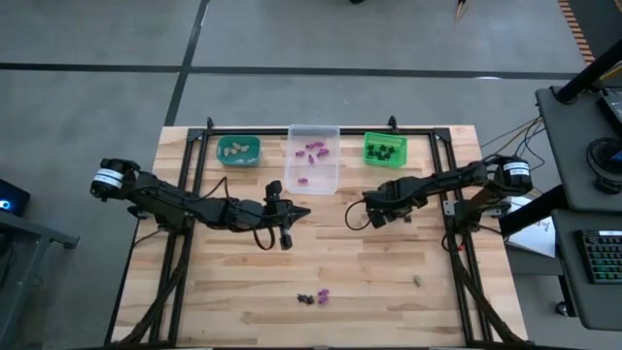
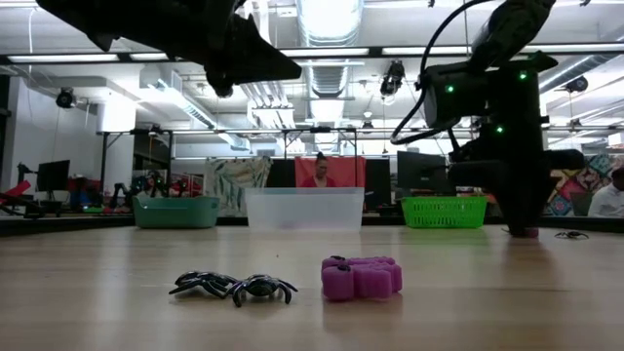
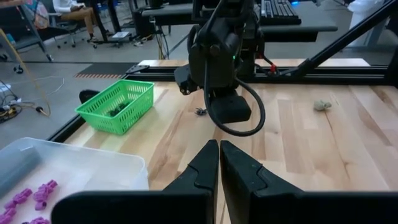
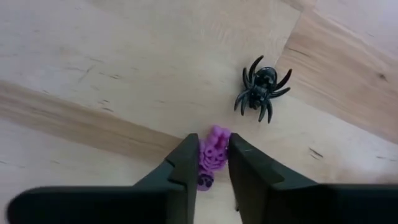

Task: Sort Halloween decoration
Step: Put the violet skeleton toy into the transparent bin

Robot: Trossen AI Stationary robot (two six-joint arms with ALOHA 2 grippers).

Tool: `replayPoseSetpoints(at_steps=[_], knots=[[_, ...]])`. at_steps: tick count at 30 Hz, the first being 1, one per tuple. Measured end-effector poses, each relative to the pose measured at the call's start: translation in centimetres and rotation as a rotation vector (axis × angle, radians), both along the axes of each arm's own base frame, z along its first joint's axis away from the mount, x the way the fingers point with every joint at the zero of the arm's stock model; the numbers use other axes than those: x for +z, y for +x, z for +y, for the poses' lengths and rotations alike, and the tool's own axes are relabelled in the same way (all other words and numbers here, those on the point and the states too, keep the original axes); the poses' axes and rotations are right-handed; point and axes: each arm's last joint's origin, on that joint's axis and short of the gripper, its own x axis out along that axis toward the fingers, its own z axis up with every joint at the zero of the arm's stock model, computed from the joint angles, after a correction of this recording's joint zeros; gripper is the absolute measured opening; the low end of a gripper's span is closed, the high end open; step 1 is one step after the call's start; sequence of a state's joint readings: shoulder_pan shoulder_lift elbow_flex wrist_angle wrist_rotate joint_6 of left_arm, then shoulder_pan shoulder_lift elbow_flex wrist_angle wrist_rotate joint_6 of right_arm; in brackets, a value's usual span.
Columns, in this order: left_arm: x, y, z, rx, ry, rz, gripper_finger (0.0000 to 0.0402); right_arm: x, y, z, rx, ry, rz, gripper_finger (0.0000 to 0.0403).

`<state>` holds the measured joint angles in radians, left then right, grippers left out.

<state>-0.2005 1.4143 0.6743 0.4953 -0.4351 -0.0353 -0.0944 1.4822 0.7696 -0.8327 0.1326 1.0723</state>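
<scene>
The right gripper [image 4: 208, 163] is down at the table [image 1: 389, 282] and is closing on a small purple trinket [image 4: 212, 154] between its two fingertips; the fingers [image 4: 184, 163] are on either side of it. Just ahead of this gripper, a little to one side and not touching it, a black spider [image 4: 262, 87] lies on the wood. In the high view the right gripper [image 1: 372, 209] is in the middle part of the table, near the green bin [image 1: 385, 149], which has black pieces inside.

The left gripper [image 3: 219, 160] is clenched with nothing between its fingers, and it hangs above the table near the clear bin [image 1: 313, 157]. Beside this gripper, the clear bin holds several purple pieces [image 3: 38, 194]. Farther ahead of it stands the green bin, and beyond that the right arm [image 3: 222, 43] comes down to the table. A pale beige piece [image 3: 321, 106] lies alone on the wood, well apart from both grippers.

The teal bin [image 1: 238, 150] stands beyond the left arm and has beige pieces in it.

Near the front edge of the table, well apart from both grippers, two black spiders [image 2: 234, 286] lie touching each other, and two purple pieces lie just beside them.
</scene>
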Motion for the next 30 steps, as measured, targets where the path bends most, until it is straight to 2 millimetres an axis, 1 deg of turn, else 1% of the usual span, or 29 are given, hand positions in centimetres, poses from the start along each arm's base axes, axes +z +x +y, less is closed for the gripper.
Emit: replayPoseSetpoints(at_steps=[6,10,13,20,24,27,30], knots=[[0.0,0.0,0.0,-0.001,-0.003,0.001,0.0,0.0,0.0,0.0,0.037,0.004,-0.001,0.0017],[-0.1,-0.1,-0.3,-0.007,-0.007,0.001,0.0,0.1,0.0,0.0,0.058,0.012,0.001,0.0013],[0.0,-0.1,-0.5,-0.017,-0.007,0.0,0.0,0.6,-0.1,0.1,0.078,0.02,0.004,0.0012],[0.1,-0.3,-1.0,-0.033,-0.009,-0.007,0.0,3.7,0.1,0.1,0.153,0.01,-0.131,0.0011],[0.3,-0.3,-1.0,-0.033,-0.011,-0.018,0.0,5.8,0.1,0.3,0.225,-0.018,-0.26,0.0011],[0.3,-0.3,-1.0,-0.034,-0.013,-0.026,0.0,7.1,0.4,0.5,0.305,-0.062,-0.383,0.0011],[0.5,-0.3,-1.1,-0.039,-0.015,-0.046,0.0,8.1,1.1,0.8,0.429,-0.132,-0.498,0.0012]])
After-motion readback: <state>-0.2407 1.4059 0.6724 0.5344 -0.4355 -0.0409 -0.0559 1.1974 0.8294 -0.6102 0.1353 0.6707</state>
